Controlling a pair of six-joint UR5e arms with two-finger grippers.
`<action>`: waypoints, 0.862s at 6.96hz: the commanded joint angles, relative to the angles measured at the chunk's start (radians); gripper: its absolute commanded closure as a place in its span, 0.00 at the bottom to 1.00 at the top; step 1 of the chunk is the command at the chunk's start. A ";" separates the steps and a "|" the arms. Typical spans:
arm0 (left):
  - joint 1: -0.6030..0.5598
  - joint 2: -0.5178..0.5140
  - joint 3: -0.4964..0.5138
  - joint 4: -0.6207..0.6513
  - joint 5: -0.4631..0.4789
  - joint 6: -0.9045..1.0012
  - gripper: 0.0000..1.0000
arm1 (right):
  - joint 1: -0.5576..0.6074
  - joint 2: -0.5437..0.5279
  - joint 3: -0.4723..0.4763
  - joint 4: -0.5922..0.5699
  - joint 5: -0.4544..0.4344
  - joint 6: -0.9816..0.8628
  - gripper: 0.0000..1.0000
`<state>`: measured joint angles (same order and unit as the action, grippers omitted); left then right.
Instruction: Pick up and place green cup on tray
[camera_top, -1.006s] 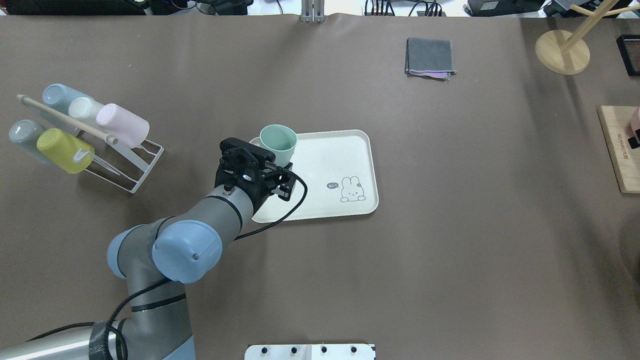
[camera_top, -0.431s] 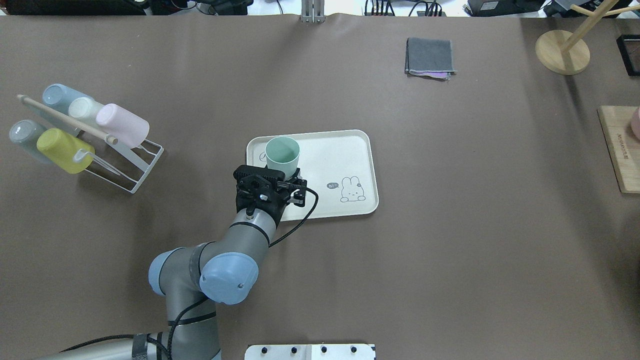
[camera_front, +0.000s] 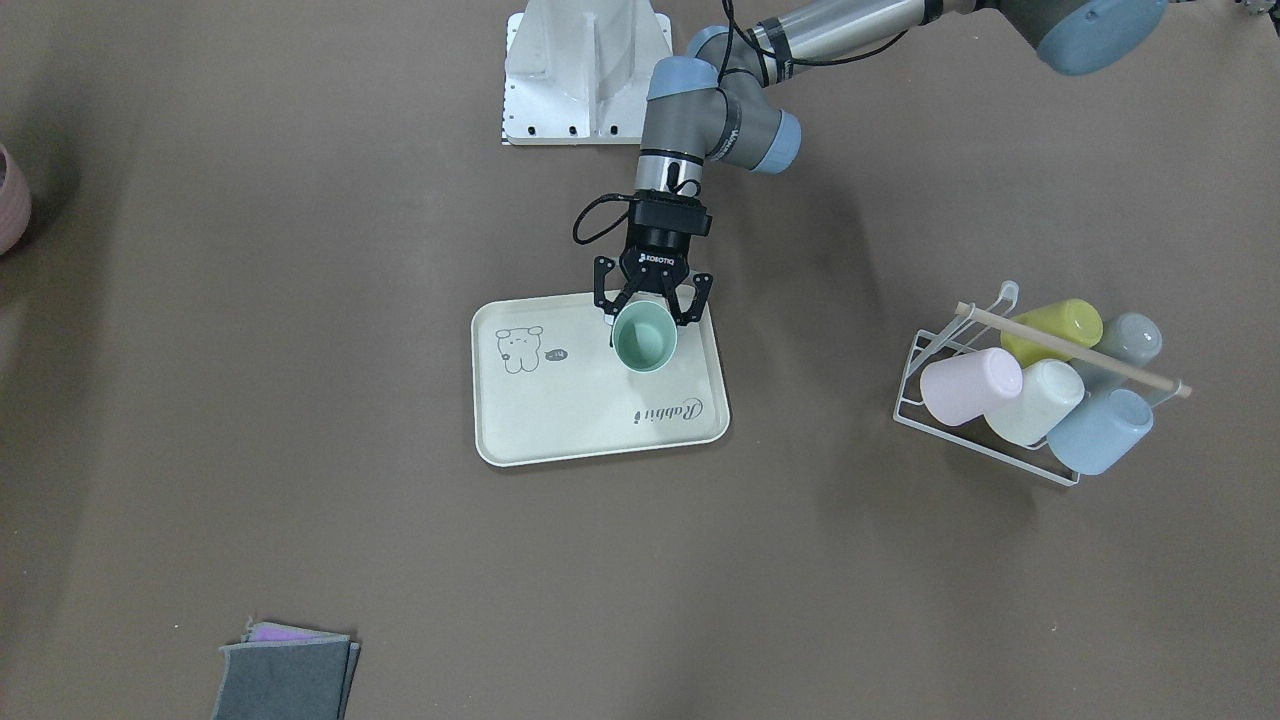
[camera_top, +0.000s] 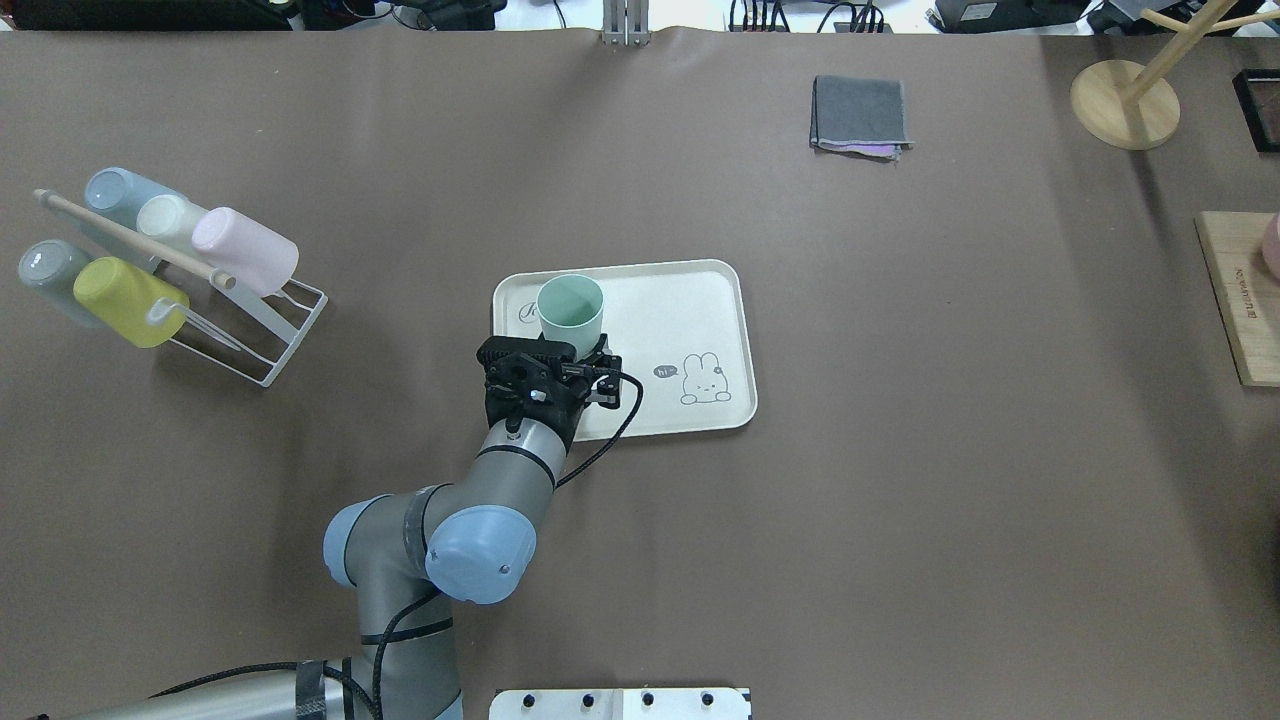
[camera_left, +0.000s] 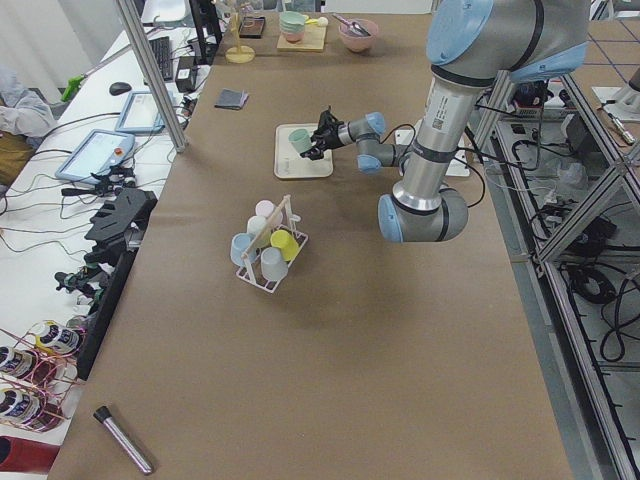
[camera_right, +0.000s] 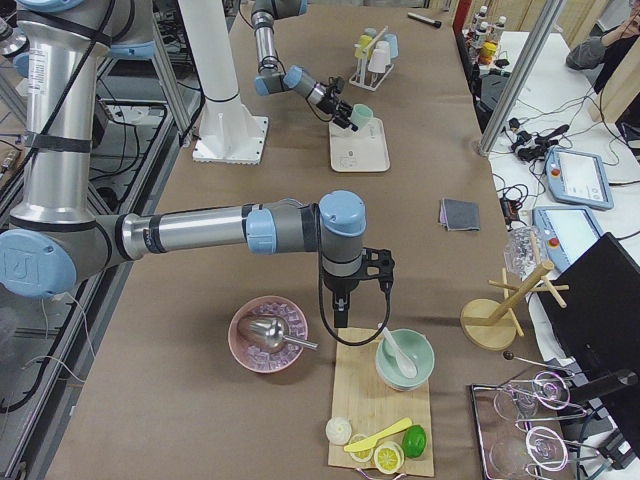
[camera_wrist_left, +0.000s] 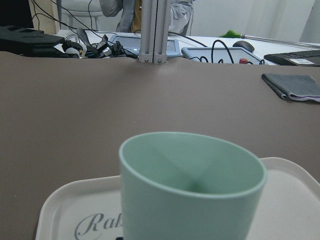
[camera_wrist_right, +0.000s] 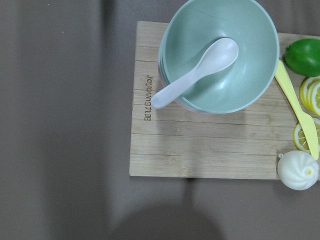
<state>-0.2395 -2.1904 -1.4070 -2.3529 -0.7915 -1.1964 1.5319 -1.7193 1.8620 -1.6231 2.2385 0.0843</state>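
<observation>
While the green cup (camera_top: 570, 308) is upright over the script end of the tray (camera_top: 700, 310), you see the left tool (camera_front: 650, 318) clamped on its sides; the right tool (camera_right: 338, 322) hangs above a wooden board (camera_right: 360, 410) well apart, and whether its fingers are apart or together cannot be told.

In the overhead view the wrist of my left claw (camera_front: 650, 316) covers its own fingertips and the near left corner of the tray (camera_top: 690, 300). The green cup (camera_top: 570, 308) hides its own base in every view, so I cannot tell whether it rests on the tray or hangs just above it. In the left wrist view the cup runs off the bottom edge and blocks the tray's script after "Ra". My right claw (camera_right: 340, 312) shows large in the right side view, but I cannot read its jaws. The wooden board (camera_top: 1240, 320) is cut off by the overhead view's right edge.
</observation>
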 joint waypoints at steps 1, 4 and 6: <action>0.000 -0.021 0.048 -0.063 0.014 -0.009 0.84 | 0.002 0.004 -0.023 0.008 0.004 0.002 0.00; -0.007 -0.110 0.131 -0.060 0.020 -0.003 0.84 | 0.002 -0.005 -0.023 0.008 0.000 0.000 0.00; -0.009 -0.153 0.198 -0.051 0.051 0.014 0.84 | 0.002 -0.011 -0.024 0.008 0.003 0.005 0.00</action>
<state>-0.2475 -2.3245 -1.2359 -2.4093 -0.7538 -1.1943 1.5340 -1.7259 1.8385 -1.6160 2.2405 0.0853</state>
